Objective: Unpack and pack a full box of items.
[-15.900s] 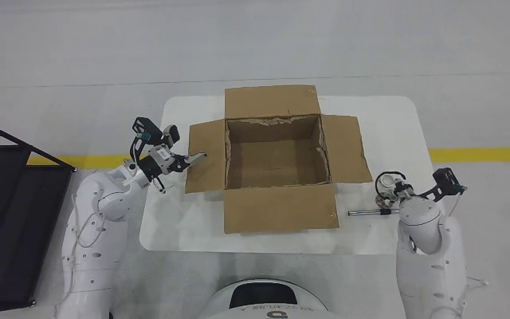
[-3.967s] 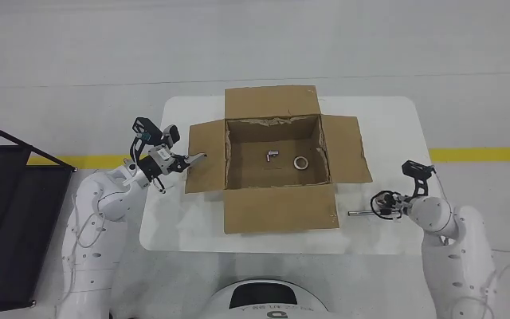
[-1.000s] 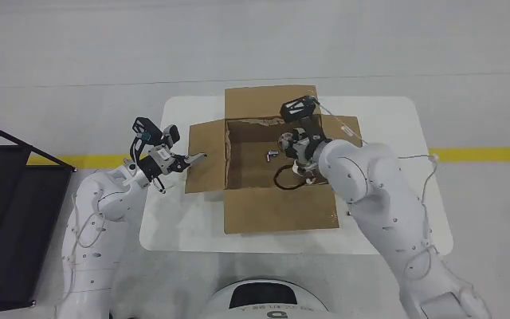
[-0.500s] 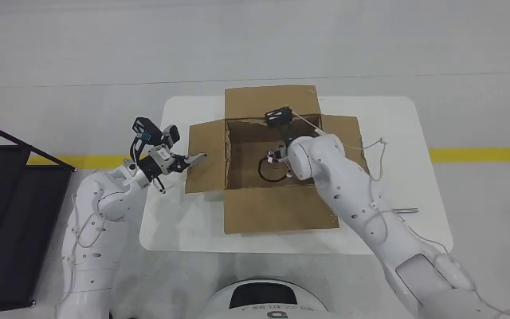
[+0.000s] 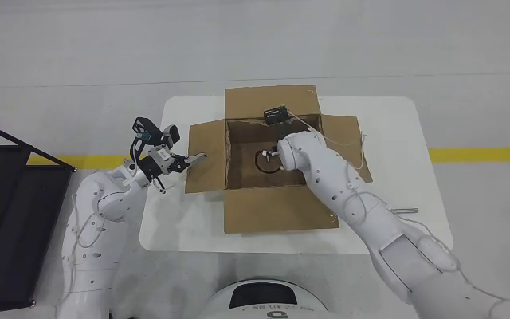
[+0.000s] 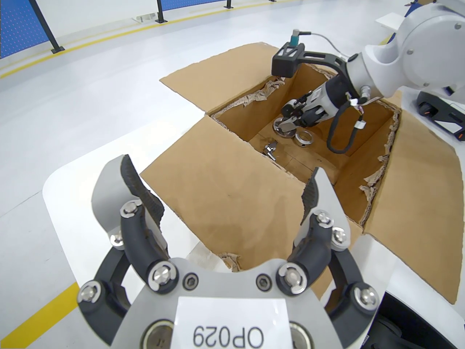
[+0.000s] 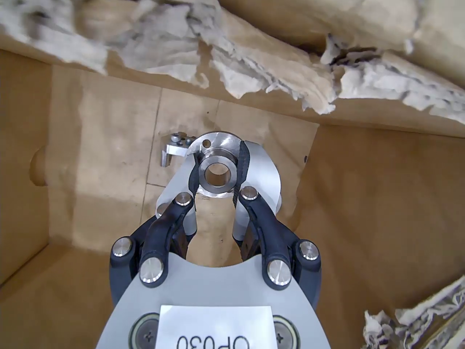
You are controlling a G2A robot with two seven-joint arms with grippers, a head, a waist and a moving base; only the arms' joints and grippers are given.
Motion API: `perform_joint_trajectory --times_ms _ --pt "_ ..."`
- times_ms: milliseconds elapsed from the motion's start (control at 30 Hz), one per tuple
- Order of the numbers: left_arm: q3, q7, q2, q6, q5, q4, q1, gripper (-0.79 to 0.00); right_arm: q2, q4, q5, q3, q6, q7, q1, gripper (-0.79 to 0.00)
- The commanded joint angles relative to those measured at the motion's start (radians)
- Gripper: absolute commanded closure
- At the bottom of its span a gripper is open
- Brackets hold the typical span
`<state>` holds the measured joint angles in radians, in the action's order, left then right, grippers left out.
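We show the right gripper low inside the open cardboard box, its jaws closed narrowly on the raised collar of a metal hub. The hub lies near the box floor, just beside a loose ring and a small bracket; we cannot tell whether it touches the floor. Its bore axis, the short axis of a wide disc, points back up toward the wrist, with the flange toward the floor and slightly tilted. We judge the chief risks to be the round collar slipping or turning between the jaws, and a tilted release landing the flange on the ring or bracket. The left gripper hovers, jaws wide, beside the box's left flap over the desk.
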<state>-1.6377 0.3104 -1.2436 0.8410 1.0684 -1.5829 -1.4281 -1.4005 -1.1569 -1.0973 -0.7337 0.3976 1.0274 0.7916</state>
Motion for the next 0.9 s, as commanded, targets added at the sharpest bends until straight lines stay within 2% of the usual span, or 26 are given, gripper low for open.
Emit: perform_joint_trajectory --times_ms 0,433,567,700,867 --pt "0.0 0.0 0.0 0.0 0.0 0.0 0.0 -0.785 -0.009 0.03 0.014 0.003 -0.003 -0.008 -0.012 0.0" --pt "0.0 0.0 0.0 0.0 0.0 0.0 0.0 -0.785 -0.032 0.125 0.021 -0.031 0.042 -0.051 -0.027 -0.006" --pt "0.0 0.0 0.0 0.0 0.0 0.0 0.0 -0.785 -0.027 0.126 0.041 -0.068 0.033 -0.048 -0.016 -0.172" --pt "0.0 0.0 0.0 0.0 0.0 0.0 0.0 -0.785 -0.025 0.109 0.03 -0.082 0.024 -0.043 -0.003 -0.237" --pt "0.0 0.0 0.0 0.0 0.0 0.0 0.0 -0.785 -0.019 0.049 0.003 -0.102 0.032 -0.037 0.022 -0.268"
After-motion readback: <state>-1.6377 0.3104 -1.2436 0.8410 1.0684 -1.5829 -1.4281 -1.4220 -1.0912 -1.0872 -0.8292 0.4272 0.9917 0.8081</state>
